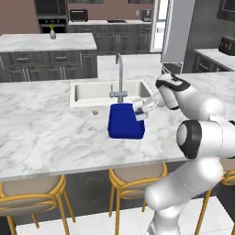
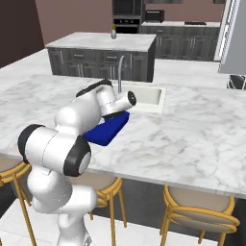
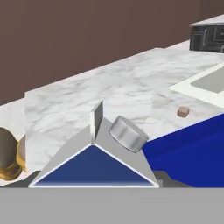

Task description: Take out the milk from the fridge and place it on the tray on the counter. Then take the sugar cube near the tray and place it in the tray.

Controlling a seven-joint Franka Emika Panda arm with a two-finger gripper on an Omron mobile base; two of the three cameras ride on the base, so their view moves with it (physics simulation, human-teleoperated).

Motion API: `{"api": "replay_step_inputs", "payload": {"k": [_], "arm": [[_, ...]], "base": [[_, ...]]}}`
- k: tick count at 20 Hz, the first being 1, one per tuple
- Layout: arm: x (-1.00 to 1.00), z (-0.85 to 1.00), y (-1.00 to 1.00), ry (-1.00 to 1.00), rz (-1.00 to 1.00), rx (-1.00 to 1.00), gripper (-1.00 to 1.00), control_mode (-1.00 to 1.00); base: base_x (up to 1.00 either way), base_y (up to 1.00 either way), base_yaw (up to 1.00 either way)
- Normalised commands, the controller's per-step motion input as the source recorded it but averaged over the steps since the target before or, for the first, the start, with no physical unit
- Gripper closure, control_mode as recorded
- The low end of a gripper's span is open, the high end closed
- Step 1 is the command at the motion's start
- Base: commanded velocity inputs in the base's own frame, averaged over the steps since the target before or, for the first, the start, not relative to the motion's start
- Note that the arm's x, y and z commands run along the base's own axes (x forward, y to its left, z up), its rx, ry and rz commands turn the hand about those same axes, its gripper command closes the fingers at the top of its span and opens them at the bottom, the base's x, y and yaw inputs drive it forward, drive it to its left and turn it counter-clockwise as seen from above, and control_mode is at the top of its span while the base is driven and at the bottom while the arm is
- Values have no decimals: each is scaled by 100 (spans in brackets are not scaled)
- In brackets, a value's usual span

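1. End effector (image 1: 143,110) pinching the milk (image 1: 141,109), held tilted over the right edge of the tray (image 1: 123,121).
2. Carton's gable top and round cap close up in the hand view (image 3: 94,162).
3. Tray resting on the bench (image 1: 46,128), just near of the sink (image 1: 92,91).
4. Sugar cube (image 1: 95,111) lying on the bench left of the tray, apart from it.
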Motion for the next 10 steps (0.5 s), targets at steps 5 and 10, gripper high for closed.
{"api": "replay_step_inputs", "payload": {"k": [5,10], "arm": [[70,-19,0,0,18,1,100,-100],[27,-25,0,-22,15,6,100,-100]], "base": [[0,0,0],[0,0,0]]}}
